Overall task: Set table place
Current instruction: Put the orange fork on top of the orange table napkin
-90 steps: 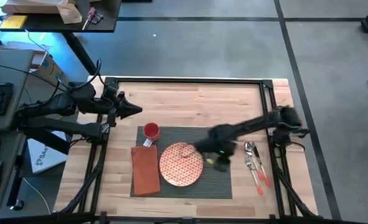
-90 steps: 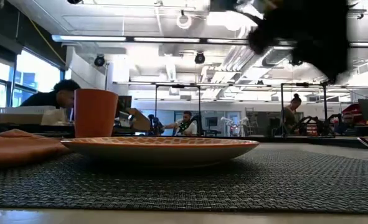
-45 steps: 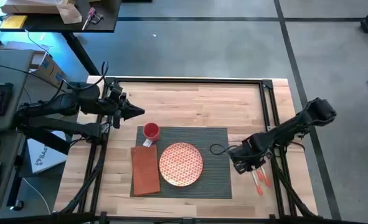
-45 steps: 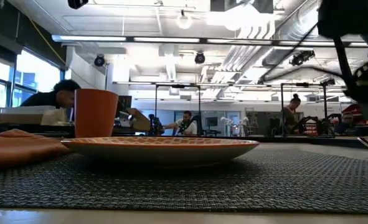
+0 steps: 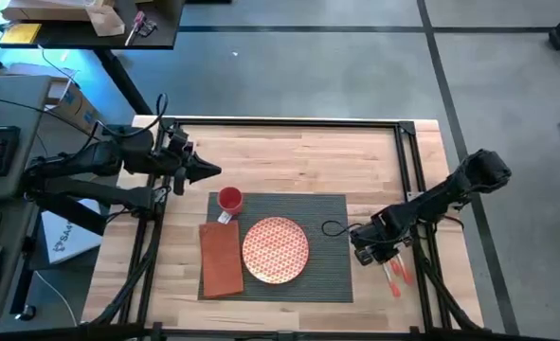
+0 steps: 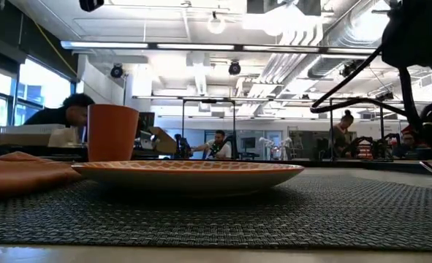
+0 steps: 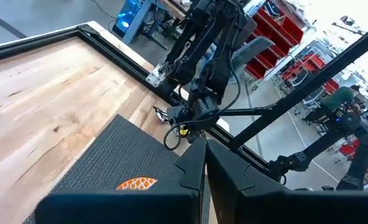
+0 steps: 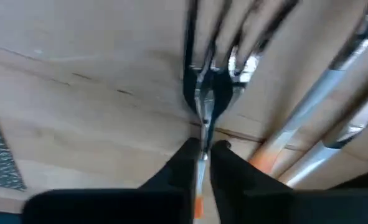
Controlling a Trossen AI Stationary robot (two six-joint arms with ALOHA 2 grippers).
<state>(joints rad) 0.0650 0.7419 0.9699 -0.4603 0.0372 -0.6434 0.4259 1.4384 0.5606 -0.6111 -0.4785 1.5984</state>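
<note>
The left tool hangs over the bare wood of the bench near its left rail, its two dark fingers pressed together with nothing between them. The dark grey placemat lies just ahead of this tool's tip, and the red cup on the mat's near corner is the closest thing to it. Beside the cup, farther from the tool, an orange-red napkin lies along the mat's left edge, and the patterned orange plate sits in the middle of the mat, touching neither cup nor napkin as seen from above.

The right tool is down at the bench just off the placemat's right edge, so the mat lies directly to its left. Its fingers are pinched on the neck of a fork, whose tines point away from the wrist. More orange-handled cutlery lies on the wood beside the tool, on the side away from the mat.
</note>
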